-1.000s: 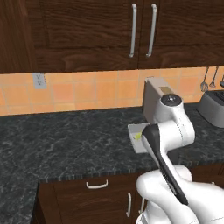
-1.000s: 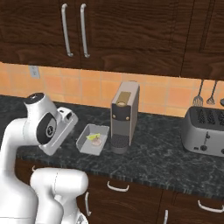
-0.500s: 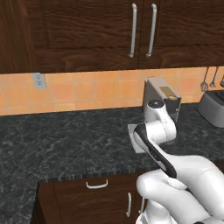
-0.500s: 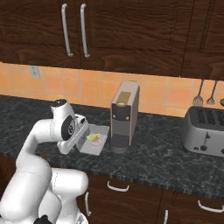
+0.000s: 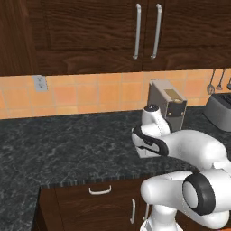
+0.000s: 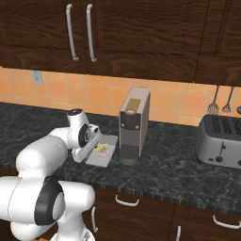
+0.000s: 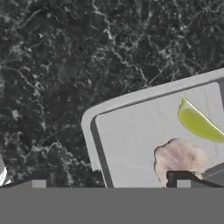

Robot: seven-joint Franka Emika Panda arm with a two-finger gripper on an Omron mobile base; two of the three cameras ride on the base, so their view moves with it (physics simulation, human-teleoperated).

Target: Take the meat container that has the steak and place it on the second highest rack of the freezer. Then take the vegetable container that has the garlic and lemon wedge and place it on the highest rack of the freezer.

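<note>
- The vegetable container (image 7: 131,140) is a shallow grey metal tray with sloped sides and rounded corners; in the hand view it takes up the lower right of the frame, lying on the dark speckled bench (image 7: 65,52).
- Inside it lies the lemon wedge (image 7: 199,123), yellow-green and pointed, toward the right edge of the frame, and just below it the garlic (image 7: 177,158), a pale pinkish rounded bulb.
- In the right base view the same tray (image 6: 100,157) sits at centre left of the frame, just beside the tall grey coffee machine (image 6: 134,124), with the wedge (image 6: 101,147) and bulb (image 6: 105,152) as small specks in it.
- My gripper (image 7: 113,183) stands wide open and holds nothing; its two dark fingertips (image 7: 39,180) rise at the bottom of the hand view, one over bare bench left of the tray, the other over the tray near the garlic.
- The tray's right and lower parts are cut off by the frame edges in the hand view.
- In the left base view my own arm covers most of the tray; its contents are hidden there.
- A toaster (image 6: 220,140) stands at the right of the right base view, well apart from the tray.
</note>
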